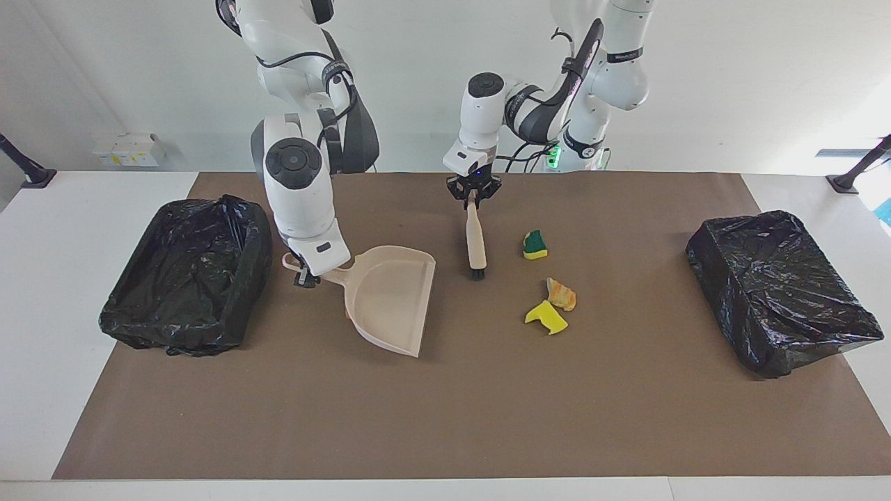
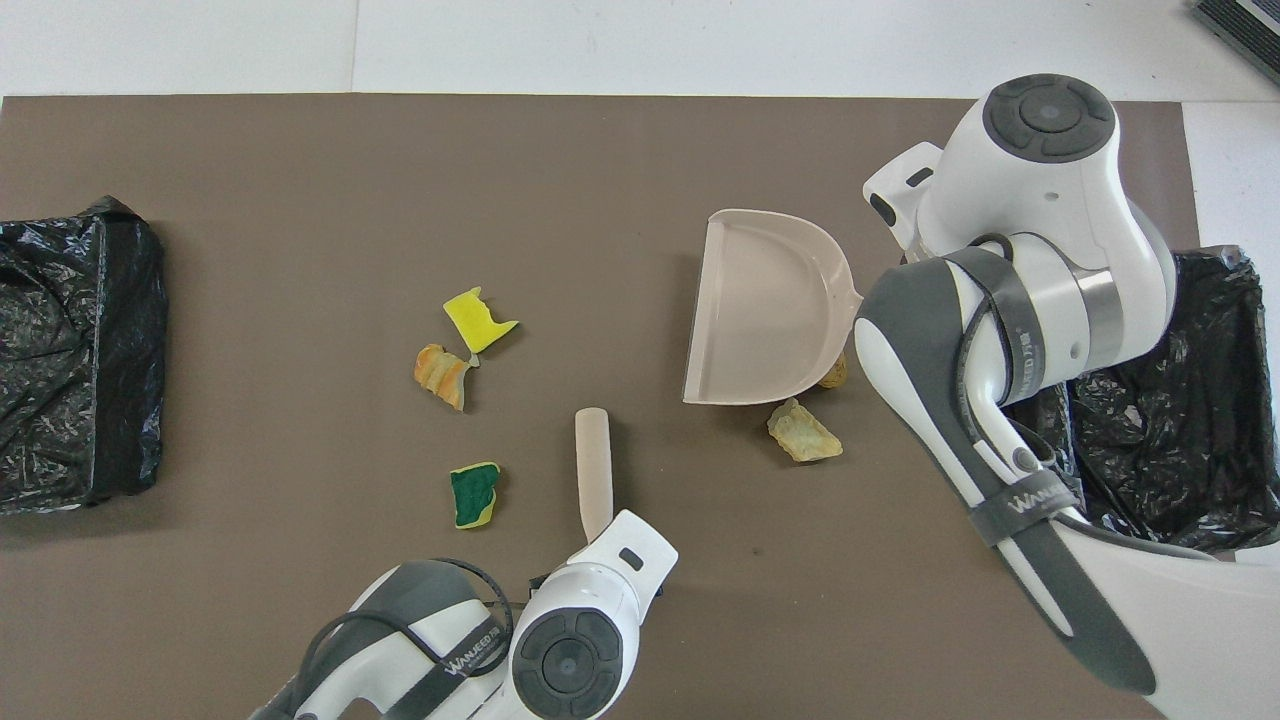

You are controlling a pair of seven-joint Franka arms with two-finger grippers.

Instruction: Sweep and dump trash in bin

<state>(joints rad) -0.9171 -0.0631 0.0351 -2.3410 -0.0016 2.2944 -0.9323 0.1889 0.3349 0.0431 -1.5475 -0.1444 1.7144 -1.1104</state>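
Facing view: the left gripper point(image 1: 473, 200) pinched the brush point(image 1: 475, 240) handle, bristles down mid-surface; the right gripper point(image 1: 304, 276) had its fingers clamped on the dustpan point(image 1: 390, 299) handle beside one lined bin point(image 1: 188, 275). Nothing looked swept yet. Overhead view: trash point(image 2: 470, 345) lay loose — three chunks toward the left arm's end, a tan chunk point(image 2: 803, 432) by the empty pan.
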